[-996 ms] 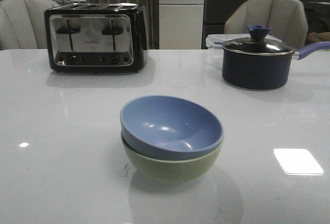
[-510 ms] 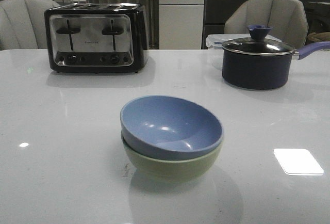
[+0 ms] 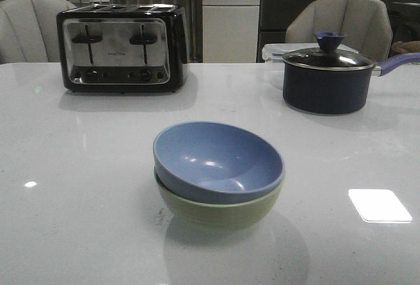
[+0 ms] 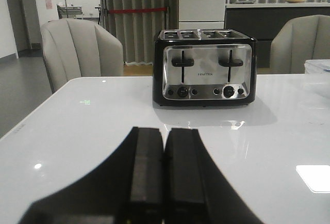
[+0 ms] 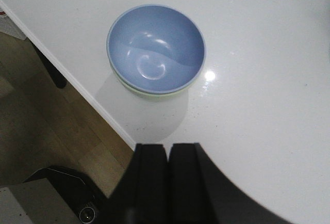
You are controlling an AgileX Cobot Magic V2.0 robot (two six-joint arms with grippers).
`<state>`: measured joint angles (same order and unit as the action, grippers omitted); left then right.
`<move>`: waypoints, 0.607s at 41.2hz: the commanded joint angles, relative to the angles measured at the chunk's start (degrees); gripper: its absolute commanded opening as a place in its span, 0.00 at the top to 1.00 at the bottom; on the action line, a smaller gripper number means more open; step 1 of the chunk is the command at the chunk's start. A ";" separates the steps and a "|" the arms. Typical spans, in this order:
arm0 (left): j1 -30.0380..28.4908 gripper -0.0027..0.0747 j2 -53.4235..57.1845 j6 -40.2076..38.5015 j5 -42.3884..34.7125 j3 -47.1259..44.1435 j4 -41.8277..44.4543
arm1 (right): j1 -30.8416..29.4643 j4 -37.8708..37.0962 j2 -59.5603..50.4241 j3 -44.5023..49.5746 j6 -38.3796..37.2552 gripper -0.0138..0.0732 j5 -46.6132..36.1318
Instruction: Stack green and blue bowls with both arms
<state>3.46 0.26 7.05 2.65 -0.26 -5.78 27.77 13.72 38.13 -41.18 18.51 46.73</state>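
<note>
The dusty blue bowl sits nested inside the pale sage green bowl at the middle front of the white table. Neither arm shows in the front view. In the right wrist view the blue bowl lies on the green bowl, whose rim just peeks out beneath it. My right gripper is shut and empty, held high above the table, apart from the bowls. My left gripper is shut and empty, high over the table and facing the toaster.
A black and chrome toaster stands at the back left, and also shows in the left wrist view. A dark navy lidded pot with a blue handle stands at the back right, a clear container behind it. The table's front edge lies near the bowls.
</note>
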 commanded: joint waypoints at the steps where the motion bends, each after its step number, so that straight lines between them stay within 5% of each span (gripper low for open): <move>1: -0.14 0.85 1.11 -0.08 -4.71 -0.20 -0.49 | 0.02 0.61 -0.11 -1.39 0.53 0.78 -3.58; 5: -0.14 0.85 1.11 -0.08 -4.71 -0.20 -0.49 | -0.77 0.59 -1.01 -0.95 0.53 0.78 -3.68; 11: -0.14 0.85 1.11 -0.08 -4.71 -0.20 -0.49 | -10.47 0.54 -4.92 2.28 0.53 0.78 -7.14; 25: -0.14 0.85 1.11 -0.08 -4.71 -0.20 -0.49 | -27.84 0.48 -24.55 21.88 0.53 0.78 -28.22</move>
<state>3.46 0.26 7.05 2.65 -0.26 -5.78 2.19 13.73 16.95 -21.72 18.60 28.80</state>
